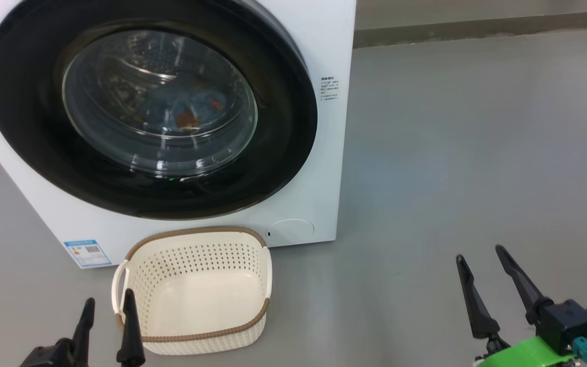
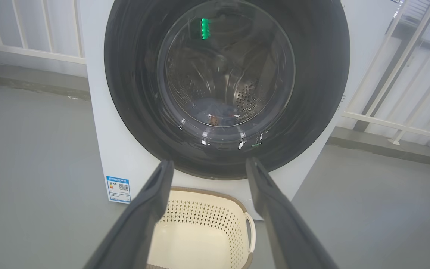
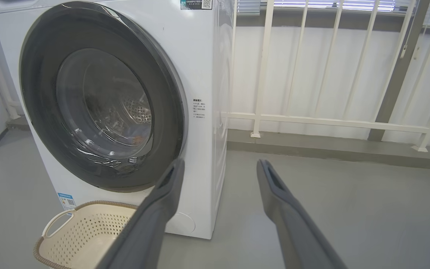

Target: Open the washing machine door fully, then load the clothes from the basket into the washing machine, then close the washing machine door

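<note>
The large round glossy black washing machine door (image 1: 283, 132), with its clear bulging glass window, lies shut against the front of the big white boxy front-loading washing machine (image 1: 331, 46). Through the glass, the light blue clothes (image 1: 181, 109) with orange-brown print lie low in the steel drum. The small cream-white perforated plastic basket (image 1: 196, 265), with its brown woven-look rim, stands on the grey floor (image 1: 451, 153) just in front of the machine, below the door. Its bottom is bare.

Judged from this, all 3 steps look done: the clothes are in the drum, nothing is left in the basket, and the door appears closed. Whether the latch has caught cannot be told.

The left hand (image 1: 109, 296) hangs just beside the basket's left handle, its 2 dark fingers apart and holding nothing. The right hand (image 1: 479, 253) is well off to the right over the floor, fingers likewise spread and empty. Neither touches the door. At most, what seems left is a check that the door sits flush.
</note>
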{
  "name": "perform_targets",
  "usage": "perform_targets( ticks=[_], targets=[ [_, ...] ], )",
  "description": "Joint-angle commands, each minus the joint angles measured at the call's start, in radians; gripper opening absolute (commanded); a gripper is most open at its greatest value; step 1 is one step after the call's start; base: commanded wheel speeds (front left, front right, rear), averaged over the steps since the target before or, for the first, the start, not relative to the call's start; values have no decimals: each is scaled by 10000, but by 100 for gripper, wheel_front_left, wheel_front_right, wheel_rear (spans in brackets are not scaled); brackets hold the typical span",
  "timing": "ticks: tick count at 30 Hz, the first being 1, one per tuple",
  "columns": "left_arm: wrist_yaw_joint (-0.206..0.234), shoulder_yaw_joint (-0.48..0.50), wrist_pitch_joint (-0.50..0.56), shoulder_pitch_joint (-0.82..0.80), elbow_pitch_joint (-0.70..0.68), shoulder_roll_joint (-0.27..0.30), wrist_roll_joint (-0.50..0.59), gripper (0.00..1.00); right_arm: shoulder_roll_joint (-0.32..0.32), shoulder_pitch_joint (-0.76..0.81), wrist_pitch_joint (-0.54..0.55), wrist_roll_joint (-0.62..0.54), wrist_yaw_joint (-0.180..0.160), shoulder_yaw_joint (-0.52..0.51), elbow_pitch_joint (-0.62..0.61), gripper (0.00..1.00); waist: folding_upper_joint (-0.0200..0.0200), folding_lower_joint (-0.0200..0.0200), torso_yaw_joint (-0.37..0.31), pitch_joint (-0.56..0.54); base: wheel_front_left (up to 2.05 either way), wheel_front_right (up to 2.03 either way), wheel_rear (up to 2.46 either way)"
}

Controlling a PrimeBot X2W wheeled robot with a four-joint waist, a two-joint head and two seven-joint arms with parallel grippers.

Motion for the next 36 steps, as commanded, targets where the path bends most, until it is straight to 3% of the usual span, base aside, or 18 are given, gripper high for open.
perform_targets(
  ticks=[1,14,27,28,36],
  targets=[
    [-35,409,-65,-176,-211,150,102,100,-2,72,-17,-199,-59,93,-228,100,0,0,-62,-80,0,0,0],
    [-78,478,-65,-39,-277,150,246,100,197,480,-17,-369,-59,-564,-85,100,0,0,67,-72,0,0,0],
    [-110,529,-65,-12,-261,150,341,100,318,475,-17,-384,-59,-560,-39,100,0,0,208,-40,0,0,0],
    [-88,188,0,159,-17,2,259,0,382,668,2,-360,0,-800,176,0,0,0,209,-41,0,0,0],
    [-105,196,151,325,500,-144,-141,0,453,662,149,102,4,-773,775,0,0,6,218,-29,0,0,0]
  ],
)
